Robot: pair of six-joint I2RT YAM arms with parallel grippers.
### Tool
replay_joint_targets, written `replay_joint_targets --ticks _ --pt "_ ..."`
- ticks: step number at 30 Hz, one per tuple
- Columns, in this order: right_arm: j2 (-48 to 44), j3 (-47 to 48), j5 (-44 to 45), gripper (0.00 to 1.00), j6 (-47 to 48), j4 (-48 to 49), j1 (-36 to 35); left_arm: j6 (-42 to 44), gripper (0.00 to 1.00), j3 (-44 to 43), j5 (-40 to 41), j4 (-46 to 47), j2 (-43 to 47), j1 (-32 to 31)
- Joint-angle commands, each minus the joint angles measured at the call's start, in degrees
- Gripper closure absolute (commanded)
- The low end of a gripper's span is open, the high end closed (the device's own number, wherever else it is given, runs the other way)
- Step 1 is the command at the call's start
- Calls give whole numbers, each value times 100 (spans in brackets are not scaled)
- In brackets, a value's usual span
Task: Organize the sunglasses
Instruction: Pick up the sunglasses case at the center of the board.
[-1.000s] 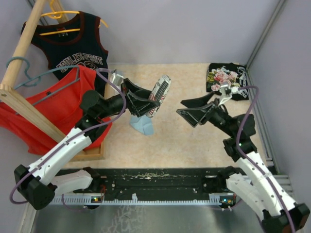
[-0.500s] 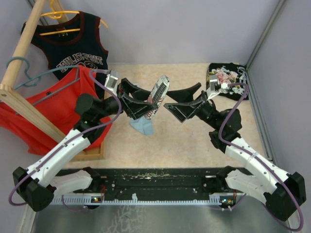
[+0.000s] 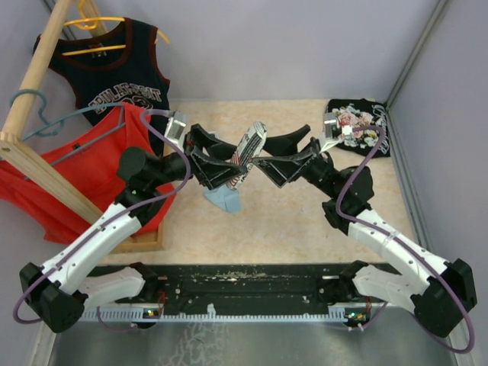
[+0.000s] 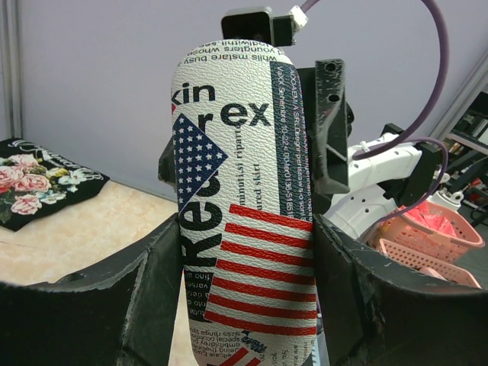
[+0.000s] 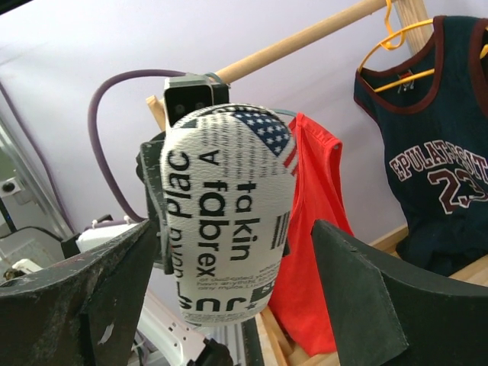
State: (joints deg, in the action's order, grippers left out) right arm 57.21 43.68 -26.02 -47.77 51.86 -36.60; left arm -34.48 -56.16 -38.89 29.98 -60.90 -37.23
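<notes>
At the far left a wooden rack [image 3: 42,72] carries a black jersey [image 3: 114,72] and a red shirt [image 3: 88,179]. These play no part in the task. The left gripper [image 3: 229,162] is clamped on the lower part of the flag-print case [image 3: 250,145] and holds it tilted in the air above the small blue cloth [image 3: 223,200] on the table [image 3: 305,221]. To its right, the right gripper [image 3: 265,154] has its jaws spread wide around the case's free end, not gripping it. A black floral cloth [image 3: 354,122] lies in the far right corner. The sunglasses show in none of the 3 views, and whether they are already inside the case cannot be told. This looks like a 2-handed step, either opening the case or passing it across. Next, the right jaws would need to close squarely on the rounded end without twisting the case out of the left grip. Only the top view shows the cloth under the case. The left wrist view shows both pads pressed against the case's sides. The right wrist view shows clear gaps on either side of the case's end.
</notes>
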Motion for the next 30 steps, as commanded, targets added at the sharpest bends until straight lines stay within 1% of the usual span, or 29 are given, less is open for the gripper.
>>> replay_joint_targets --ticks 1,5,15,17,22,25,30 --pt "78 374 -111 20 10 346 -61 -124 100 -114 -266 422 10 6" --pt "146 396 -252 21 -95 473 -59 -258 100 -119 -370 609 -25 6" --pt "489 497 -672 21 -542 1074 -113 -393 100 -158 -368 740 -64 -3" --pt "494 463 -664 26 -578 1138 -119 -385 100 -158 -351 746 -58 -4" --pt "427 406 -651 31 -565 1087 -124 -376 100 -133 -263 731 -3 -2" --pt "396 387 -659 38 -552 1051 -119 -376 100 -132 -249 729 16 -3" --pt "383 367 -677 43 -598 1087 -120 -363 100 -111 -192 705 47 -3"
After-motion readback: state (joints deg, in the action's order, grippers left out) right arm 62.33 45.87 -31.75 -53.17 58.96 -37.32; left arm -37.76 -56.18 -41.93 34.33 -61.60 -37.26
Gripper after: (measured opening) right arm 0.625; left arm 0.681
